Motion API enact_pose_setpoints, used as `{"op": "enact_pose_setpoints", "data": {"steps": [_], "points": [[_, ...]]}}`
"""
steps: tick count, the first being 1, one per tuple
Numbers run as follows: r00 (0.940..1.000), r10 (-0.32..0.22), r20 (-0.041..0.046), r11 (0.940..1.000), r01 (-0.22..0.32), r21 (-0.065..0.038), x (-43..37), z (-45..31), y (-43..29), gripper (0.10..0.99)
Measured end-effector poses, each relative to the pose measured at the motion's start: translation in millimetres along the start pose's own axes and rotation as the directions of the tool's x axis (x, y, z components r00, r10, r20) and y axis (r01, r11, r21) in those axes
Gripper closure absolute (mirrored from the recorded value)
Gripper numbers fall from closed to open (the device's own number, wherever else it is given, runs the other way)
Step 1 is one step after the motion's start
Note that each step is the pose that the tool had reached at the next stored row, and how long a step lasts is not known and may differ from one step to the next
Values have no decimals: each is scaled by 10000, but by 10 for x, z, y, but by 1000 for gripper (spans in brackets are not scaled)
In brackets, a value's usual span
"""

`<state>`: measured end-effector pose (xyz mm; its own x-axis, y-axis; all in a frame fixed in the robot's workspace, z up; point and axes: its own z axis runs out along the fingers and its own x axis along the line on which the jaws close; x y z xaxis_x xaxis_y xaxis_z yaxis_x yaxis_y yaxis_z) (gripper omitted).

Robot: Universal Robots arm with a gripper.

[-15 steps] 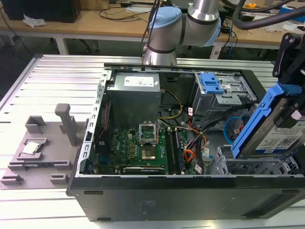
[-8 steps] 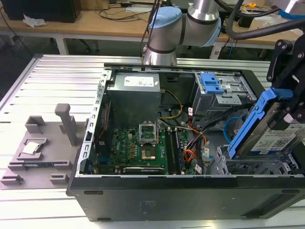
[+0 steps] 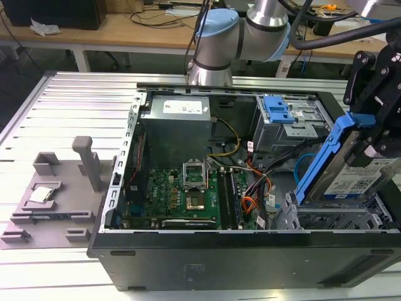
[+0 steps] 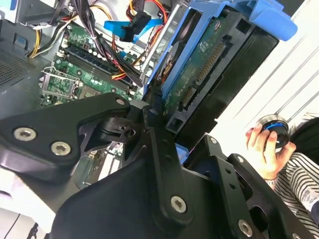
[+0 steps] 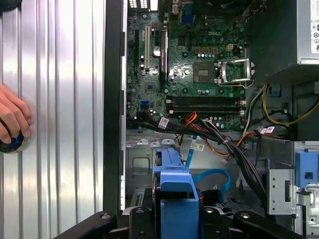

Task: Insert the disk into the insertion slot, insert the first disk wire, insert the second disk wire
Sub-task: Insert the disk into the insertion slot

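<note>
Open computer case [image 3: 250,263] lying on its side on the slatted metal surface [image 3: 69,106], toward the exterior view's right. The claw [image 5: 177,219] is clenched on the disk [image 3: 354,179]: in the first wrist view its two black fingers [image 5: 215,215] press against opposite sides of the blue carrier frame, with no gap showing. The disk hangs tilted, its blue handle end uppermost and its labelled face toward the exterior view's right. Its lower edge stands at the open top of the insertion slot [image 3: 332,219], the perforated silver cage in the case's corner at the exterior view's lower right; whether the two touch cannot be told. The second disk wire [image 3: 304,164] loops just beside the disk, on the exterior view's left of it, between the disk and the orange cable [image 3: 250,204]. The grey cage with a blue latch [image 3: 279,110] stands behind the slot, and the motherboard [image 3: 182,194] fills the case floor. A person's hand [image 5: 12,117] rests on a round black knob [image 5: 11,143] on the surface beside the case wall.
</note>
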<state>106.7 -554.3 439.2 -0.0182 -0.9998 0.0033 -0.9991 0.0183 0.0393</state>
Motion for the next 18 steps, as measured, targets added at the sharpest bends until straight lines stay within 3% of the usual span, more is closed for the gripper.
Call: {"op": "enact_pose_setpoints", "data": {"steps": [6,18], "points": [[10000,0,-1,10000,0,0,-5,133,-5,722],[10000,0,-3,10000,0,0,-6,477,-18,722]]}}
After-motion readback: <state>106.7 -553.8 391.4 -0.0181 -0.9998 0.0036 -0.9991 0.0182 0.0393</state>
